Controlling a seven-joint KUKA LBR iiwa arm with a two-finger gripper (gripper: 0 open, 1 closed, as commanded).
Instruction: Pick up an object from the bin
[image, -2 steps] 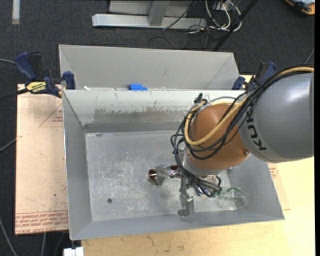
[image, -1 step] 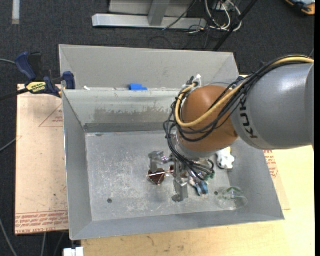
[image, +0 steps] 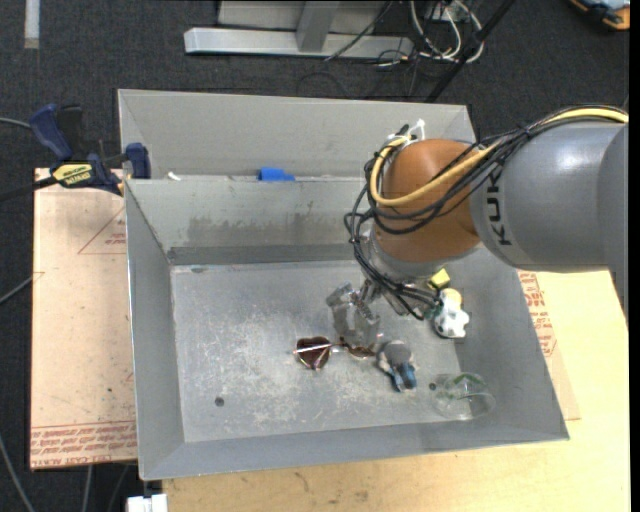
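Over scuffed grey metal bin (image: 240, 380), gripper (image: 355, 320) beside maroon wedge (image: 314, 351) (glossy)

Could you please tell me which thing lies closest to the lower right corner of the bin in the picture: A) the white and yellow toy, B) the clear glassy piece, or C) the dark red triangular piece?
B: the clear glassy piece lies right by that corner of the bin, below the white and yellow toy.

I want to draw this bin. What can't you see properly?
Camera view:
Blue thing: mostly hidden behind the bin's wall.
White-yellow toy: partly behind cables.
Clear thing: too faint to name.
Whatever lies under the hand: hidden by it.
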